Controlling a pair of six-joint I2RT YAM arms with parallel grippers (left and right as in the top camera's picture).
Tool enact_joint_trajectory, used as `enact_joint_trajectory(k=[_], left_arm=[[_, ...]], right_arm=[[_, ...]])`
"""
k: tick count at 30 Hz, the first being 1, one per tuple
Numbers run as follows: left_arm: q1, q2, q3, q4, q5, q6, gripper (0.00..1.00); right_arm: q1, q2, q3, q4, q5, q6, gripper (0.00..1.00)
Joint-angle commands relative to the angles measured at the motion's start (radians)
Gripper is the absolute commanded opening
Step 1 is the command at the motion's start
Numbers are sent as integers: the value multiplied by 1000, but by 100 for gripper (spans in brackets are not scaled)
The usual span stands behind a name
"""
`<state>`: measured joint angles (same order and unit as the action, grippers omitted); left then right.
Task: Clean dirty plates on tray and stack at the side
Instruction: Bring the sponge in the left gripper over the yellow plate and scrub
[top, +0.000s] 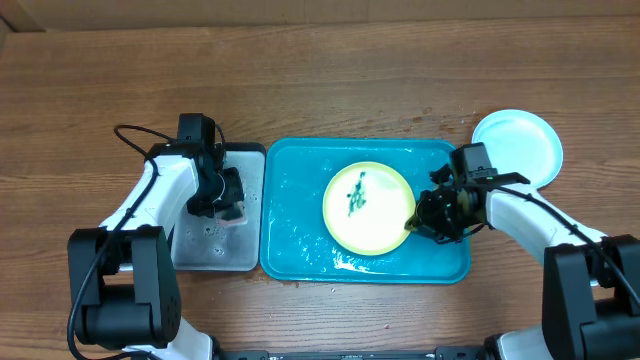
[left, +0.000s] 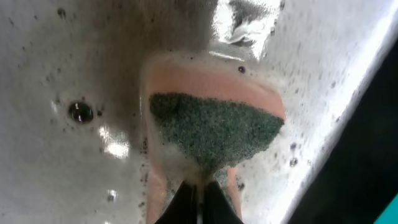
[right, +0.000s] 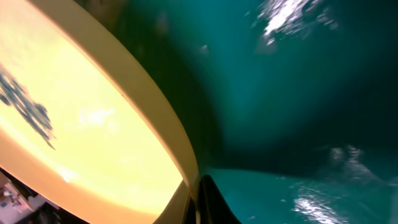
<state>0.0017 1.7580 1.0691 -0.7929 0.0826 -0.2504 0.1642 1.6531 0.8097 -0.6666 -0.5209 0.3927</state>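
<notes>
On the tray (top: 300, 250), R gripper (top: 412, 222) fingers clamp rim of smeared yellow plate (top: 375, 215). L gripper (left: 200, 200) fingers pinch sponge (left: 211, 130) over grey tray (top: 200, 250).

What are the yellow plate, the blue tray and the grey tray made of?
Yellow plate: probably plastic, smooth and glossy, with a thick rounded rim. Blue tray: likely plastic too, shiny, wet-looking highlights. Grey tray: looks like metal, dull silvery, speckled with droplets, with a larger dark drop.
</notes>
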Motion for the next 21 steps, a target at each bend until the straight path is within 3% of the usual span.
enact_joint_trajectory(k=[1,9,15,21], left_arm=[[-2,-40,69,-54,23,26,4],[-64,-154,209,-131,-6,64,4],[-197,-154,232,-126,97,56,4],[-348,-133,232,-95,117,6,4]], right_arm=[[40,-15,2,4,17,1,4],[81,-15,2,15,76,-3,4],[111,-15,2,8,76,-113,4],[145,-15,2,-26,282,-56,4]])
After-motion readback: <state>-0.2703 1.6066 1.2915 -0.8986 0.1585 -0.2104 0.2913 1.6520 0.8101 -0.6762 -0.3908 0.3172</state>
